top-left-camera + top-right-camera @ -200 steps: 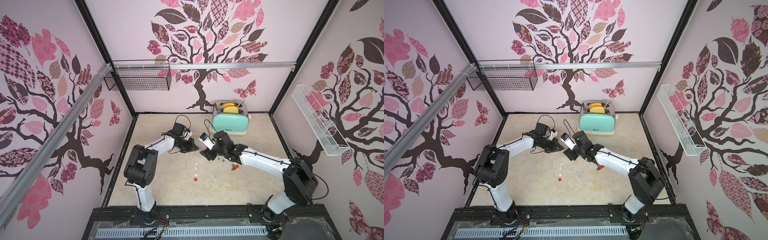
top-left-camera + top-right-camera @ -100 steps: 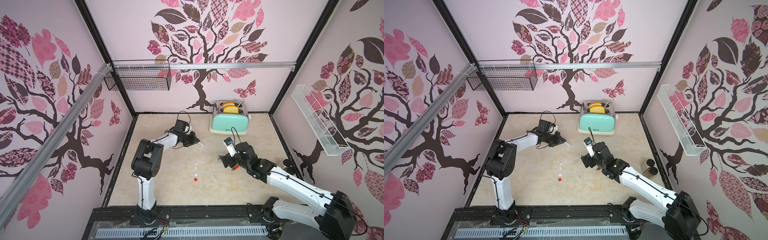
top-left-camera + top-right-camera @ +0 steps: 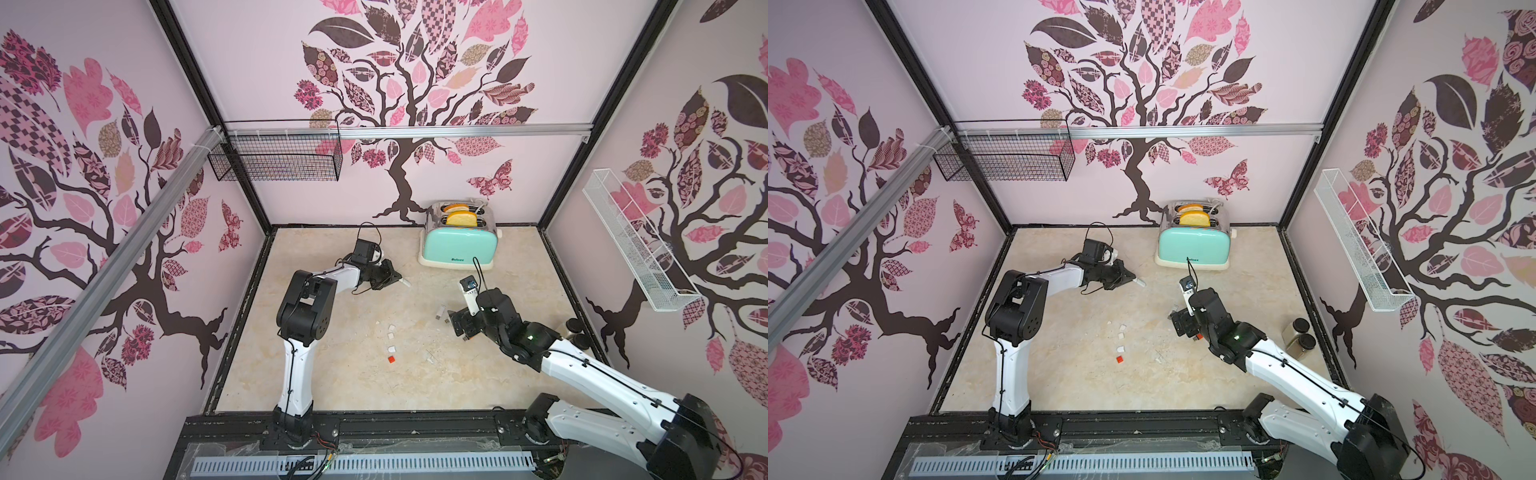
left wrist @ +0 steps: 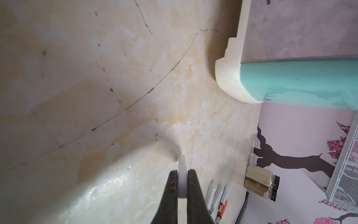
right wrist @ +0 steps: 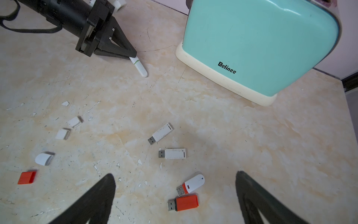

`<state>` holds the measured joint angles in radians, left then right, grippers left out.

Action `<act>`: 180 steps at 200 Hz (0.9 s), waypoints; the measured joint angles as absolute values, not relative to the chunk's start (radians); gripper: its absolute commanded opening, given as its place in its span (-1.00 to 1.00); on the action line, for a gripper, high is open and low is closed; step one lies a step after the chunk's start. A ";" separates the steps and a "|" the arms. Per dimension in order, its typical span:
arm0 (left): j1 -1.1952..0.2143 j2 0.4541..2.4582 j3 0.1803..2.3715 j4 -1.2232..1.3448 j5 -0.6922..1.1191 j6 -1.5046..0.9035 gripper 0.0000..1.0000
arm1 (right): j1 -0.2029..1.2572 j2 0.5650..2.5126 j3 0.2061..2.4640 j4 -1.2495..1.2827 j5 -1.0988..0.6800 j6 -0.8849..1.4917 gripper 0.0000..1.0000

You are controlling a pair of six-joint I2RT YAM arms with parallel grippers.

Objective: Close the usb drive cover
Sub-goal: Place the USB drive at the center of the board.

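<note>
The left fingers (image 4: 172, 186) are clamped shut on a white drive (image 5: 138, 67), which sticks out past their tips, low over the surface (image 5: 251, 135). The right fingers (image 5: 104, 190) stand wide apart, gripping nothing. An orange drive (image 5: 187, 202) and a white-and-orange drive (image 5: 192, 184) lie uncapped between their tips. Loose caps (image 5: 62, 134) lie well off to one side.

Toaster (image 5: 261, 38), loose caps (image 5: 62, 134) — seemingly open floor (image 5: 126, 97) between.
</note>
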<state>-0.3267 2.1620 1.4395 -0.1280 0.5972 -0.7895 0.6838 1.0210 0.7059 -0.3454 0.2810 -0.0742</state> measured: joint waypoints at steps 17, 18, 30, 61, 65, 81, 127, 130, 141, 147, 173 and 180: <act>-0.322 2.165 1.439 -0.123 0.595 -0.799 -1.00 | 0.684 1.031 0.706 -0.346 0.281 -0.070 0.96; -0.321 2.166 1.439 -0.122 0.595 -0.799 -1.00 | 0.684 1.032 0.706 -0.346 0.281 -0.070 0.96; -0.321 2.167 1.439 -0.119 0.593 -0.806 -1.00 | 0.684 1.033 0.706 -0.347 0.281 -0.070 0.96; -0.324 2.167 1.436 -0.113 0.587 -0.818 -0.99 | 0.684 1.032 0.706 -0.347 0.280 -0.068 0.96; -0.325 2.167 1.436 -0.114 0.586 -0.819 -0.98 | 0.684 1.032 0.706 -0.347 0.280 -0.068 0.96; -0.327 2.167 1.436 -0.118 0.583 -0.820 -0.91 | 0.684 1.028 0.706 -0.347 0.280 -0.068 0.96; -0.331 2.167 1.436 -0.126 0.582 -0.820 -0.72 | 0.684 1.018 0.706 -0.343 0.276 -0.067 0.96; -0.331 2.167 1.436 -0.127 0.582 -0.819 -0.72 | 0.684 1.018 0.706 -0.343 0.276 -0.067 0.96; -0.332 2.168 1.436 -0.133 0.582 -0.819 -0.69 | 0.684 1.017 0.706 -0.341 0.272 -0.067 0.96; -0.333 2.170 1.437 -0.137 0.581 -0.819 -0.67 | 0.684 1.017 0.706 -0.339 0.271 -0.067 0.96; -0.334 2.193 1.437 -0.154 0.580 -0.817 -0.60 | 0.684 1.017 0.706 -0.335 0.268 -0.067 0.96; -0.334 2.203 1.437 -0.155 0.586 -0.818 -0.57 | 0.684 1.017 0.706 -0.335 0.266 -0.067 0.96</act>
